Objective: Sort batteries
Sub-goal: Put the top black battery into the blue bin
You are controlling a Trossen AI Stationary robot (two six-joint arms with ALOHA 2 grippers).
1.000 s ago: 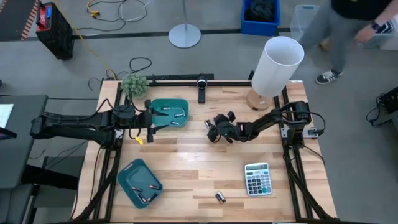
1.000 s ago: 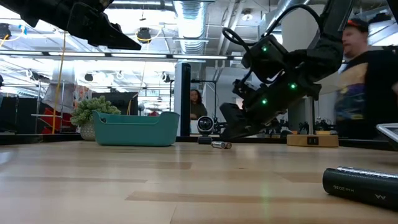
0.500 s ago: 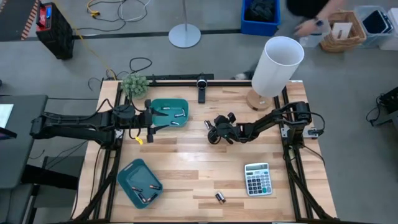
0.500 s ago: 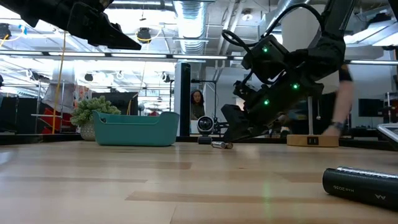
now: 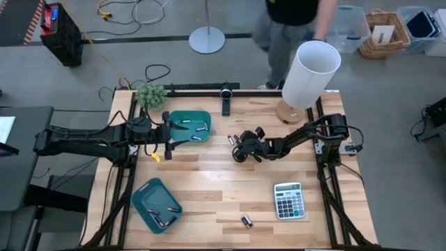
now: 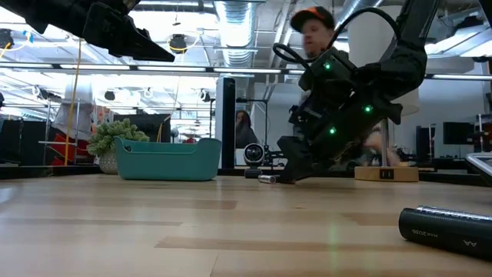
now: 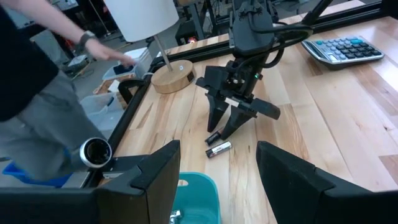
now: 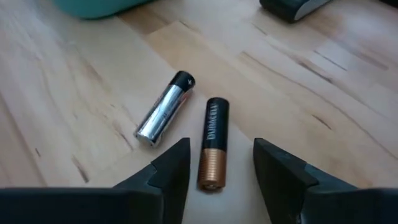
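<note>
Straddling copper-ended battery (image 8: 212, 144) with spread fingers, right pincer (image 8: 214, 163) empty, silvery battery (image 8: 165, 107) just beside

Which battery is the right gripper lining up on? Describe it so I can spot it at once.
Start at the teal rectangular bin on the far side of the wooden table. Just to its right two small batteries lie side by side under the open right gripper. The target is the black-and-copper battery between the fingers, not the silvery battery beside it.
</note>
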